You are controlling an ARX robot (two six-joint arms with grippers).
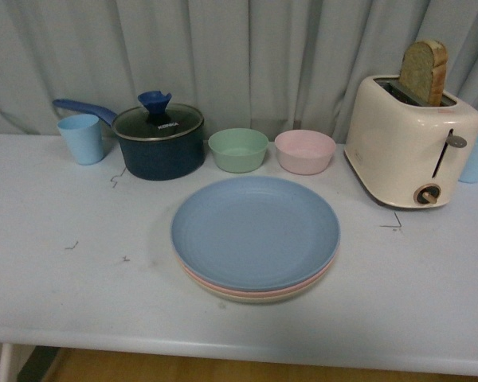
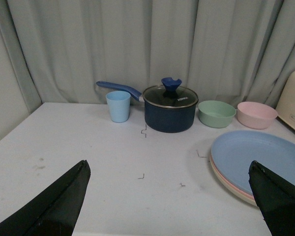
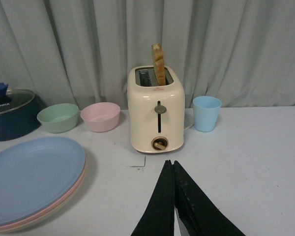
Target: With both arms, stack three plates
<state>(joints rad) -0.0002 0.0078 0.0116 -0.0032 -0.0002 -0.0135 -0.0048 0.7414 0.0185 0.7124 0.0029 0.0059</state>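
Note:
Three plates lie in one stack in the middle of the white table. The light blue plate is on top, with the pink plate's rim under it and the beige plate's rim at the bottom. The same stack shows as the blue plate in the left wrist view and the blue plate in the right wrist view. My left gripper is open and held level, well above table height, holding nothing. My right gripper is shut and empty, held back short of the stack and the toaster. Neither arm appears in the front view.
Along the back stand a light blue cup, a dark blue lidded saucepan, a green bowl, a pink bowl, a cream toaster with bread, and another blue cup. A grey curtain hangs behind the table.

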